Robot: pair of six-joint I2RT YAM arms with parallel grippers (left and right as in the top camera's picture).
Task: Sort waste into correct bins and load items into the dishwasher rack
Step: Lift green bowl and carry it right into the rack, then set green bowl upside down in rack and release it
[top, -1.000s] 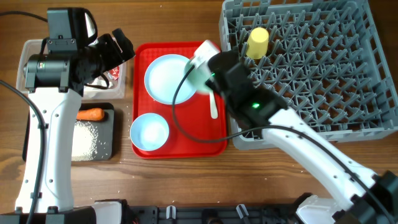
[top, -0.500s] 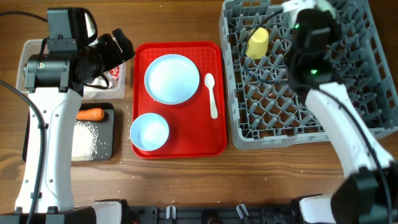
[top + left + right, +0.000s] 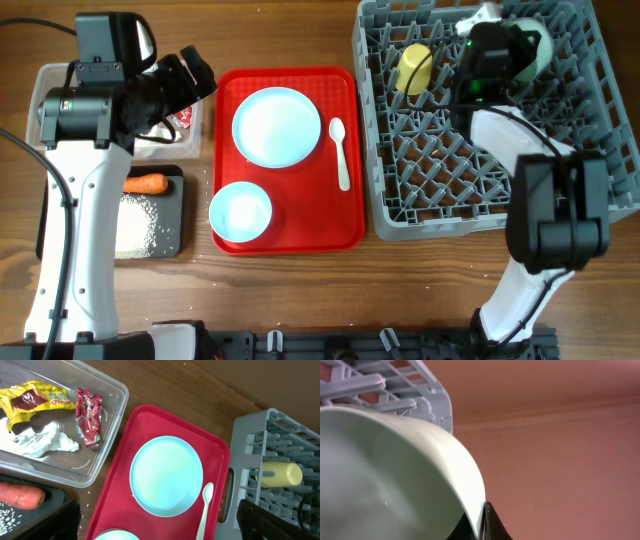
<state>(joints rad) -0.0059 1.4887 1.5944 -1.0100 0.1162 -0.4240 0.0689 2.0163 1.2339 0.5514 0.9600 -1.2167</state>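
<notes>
My right gripper [image 3: 497, 42] is shut on the rim of a pale green bowl [image 3: 528, 45], held on edge over the far side of the grey dishwasher rack [image 3: 480, 190]. The right wrist view shows that bowl [image 3: 395, 475] pinched between the fingertips [image 3: 490, 522]. A yellow cup [image 3: 412, 68] lies in the rack. The blue plate [image 3: 276, 126], a second bowl [image 3: 241, 212] and the white spoon [image 3: 341, 153] rest on the red tray [image 3: 300, 238]. My left gripper [image 3: 160, 530] hangs open and empty above the tray's left side.
The clear tub [image 3: 107, 455] holds a yellow wrapper [image 3: 35, 400], a red wrapper [image 3: 89, 415] and a tissue wad [image 3: 42, 442]. A carrot [image 3: 145, 184] and rice grains [image 3: 135, 222] lie in the black tray [image 3: 172, 245].
My right arm has swung from the red tray to the far side of the rack, carrying the green bowl. The left arm has not moved.
</notes>
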